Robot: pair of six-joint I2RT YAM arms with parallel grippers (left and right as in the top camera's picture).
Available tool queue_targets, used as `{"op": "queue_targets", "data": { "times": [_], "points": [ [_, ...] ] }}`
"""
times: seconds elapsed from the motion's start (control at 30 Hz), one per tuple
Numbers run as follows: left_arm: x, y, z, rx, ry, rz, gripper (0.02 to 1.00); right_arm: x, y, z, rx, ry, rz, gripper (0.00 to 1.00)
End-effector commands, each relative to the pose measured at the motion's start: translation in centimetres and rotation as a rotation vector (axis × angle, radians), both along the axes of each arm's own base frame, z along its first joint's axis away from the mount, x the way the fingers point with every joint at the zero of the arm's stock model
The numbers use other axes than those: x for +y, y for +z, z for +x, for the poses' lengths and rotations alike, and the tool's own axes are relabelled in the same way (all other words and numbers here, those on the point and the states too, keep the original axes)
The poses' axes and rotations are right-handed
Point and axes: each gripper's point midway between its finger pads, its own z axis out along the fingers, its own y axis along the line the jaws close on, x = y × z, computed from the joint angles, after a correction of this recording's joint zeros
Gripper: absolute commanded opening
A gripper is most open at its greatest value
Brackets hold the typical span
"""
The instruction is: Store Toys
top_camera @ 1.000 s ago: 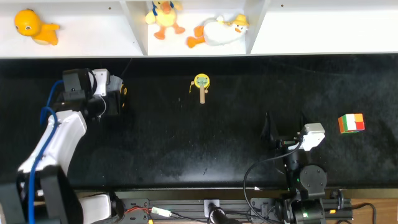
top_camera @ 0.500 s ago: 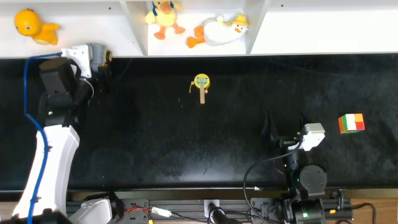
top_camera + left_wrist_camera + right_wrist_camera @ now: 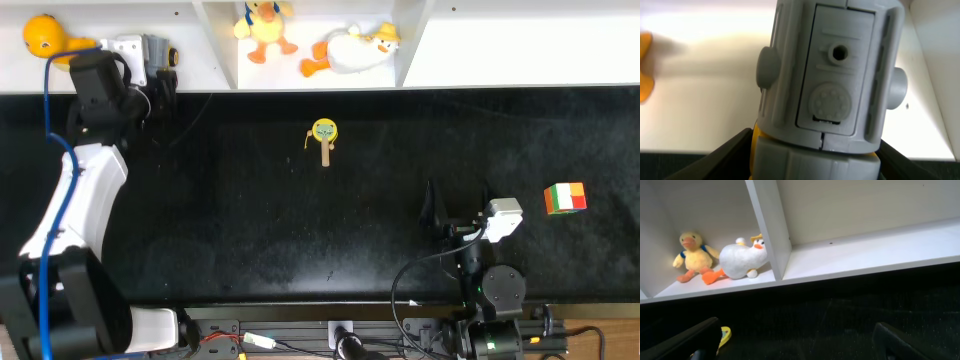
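We saw a black table [image 3: 300, 220] carrying a stick toy [image 3: 324, 132] at upper centre and a cube [image 3: 565, 197] at right. Along the top, a white shelf [image 3: 500, 50] held an orange duck [image 3: 45, 38], a yellow duck [image 3: 265, 25] and a goose [image 3: 350, 50].

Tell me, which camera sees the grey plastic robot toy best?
The left wrist view: the grey plastic robot toy sits close up in the left gripper, its panel and round knobs plain. The top view shows the toy small, at the left shelf compartment.
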Motion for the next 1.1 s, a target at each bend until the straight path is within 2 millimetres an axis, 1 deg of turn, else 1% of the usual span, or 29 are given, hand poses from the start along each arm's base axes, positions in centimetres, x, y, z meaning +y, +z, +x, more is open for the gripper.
{"op": "queue_targets", "data": {
  "times": [0.03, 0.2, 0.33, 0.5, 0.6, 0.67, 0.7, 0.73, 0.77, 0.8, 0.87, 0.9, 1.1],
  "points": [
    [0.0, 1.6, 1.8, -0.052, 0.004, -0.008, 0.286, 0.1, -0.3, 0.0, 0.001, 0.001, 0.006, 0.996],
    [-0.5, 1.0, 2.4, -0.052, 0.002, -0.022, 0.281, 0.1, -0.3, 0.0, 0.001, 0.001, 0.006, 0.996],
    [-1.0, 0.0, 2.8, -0.039, 0.001, -0.033, 0.255, 0.1, -0.3, 0.0, 0.001, 0.001, 0.006, 0.993],
    [-0.9, -0.9, 3.1, -0.027, 0.013, -0.043, 0.251, 0.1, -0.3, 0.0, 0.001, 0.001, 0.006, 0.993],
    [-0.3, -1.0, 3.0, -0.025, 0.040, -0.022, 0.253, 0.1, -0.3, 0.0, 0.001, 0.001, 0.006, 0.993],
    [0.0, -1.0, 3.0, -0.024, 0.053, -0.012, 0.272, 0.1, -0.3, 0.0, 0.001, 0.001, 0.006, 0.993],
    [0.0, -1.0, 3.0, -0.023, 0.054, -0.012, 0.349, 0.1, -0.3, 0.0, 0.001, 0.001, 0.006, 0.996],
    [0.0, -1.0, 3.0, -0.022, 0.053, -0.012, 0.476, 0.1, -0.3, 0.0, 0.001, 0.001, 0.006, 0.996],
    [0.0, -1.1, 3.0, -0.019, 0.053, -0.012, 0.634, 0.1, -0.3, 0.0, 0.001, 0.001, 0.006, 0.996],
    [0.0, -1.2, 2.9, -0.015, 0.053, -0.013, 0.700, 0.1, -0.3, 0.0, 0.001, 0.001, 0.006, 0.996],
    [-0.1, -1.3, 2.8, -0.010, 0.054, -0.014, 0.923, 0.1, -0.3, 0.0, 0.001, 0.001, 0.006, 0.996],
    [-0.1, -1.3, 2.8, -0.009, 0.054, -0.014, 1.000, 0.1, -0.3, 0.0, 0.001, 0.001, 0.006, 0.993],
    [-0.2, -1.0, 2.8, -0.014, 0.050, -0.017, 1.000, 0.1, -0.3, 0.0, 0.001, 0.001, 0.006, 0.993]
  ]
}}
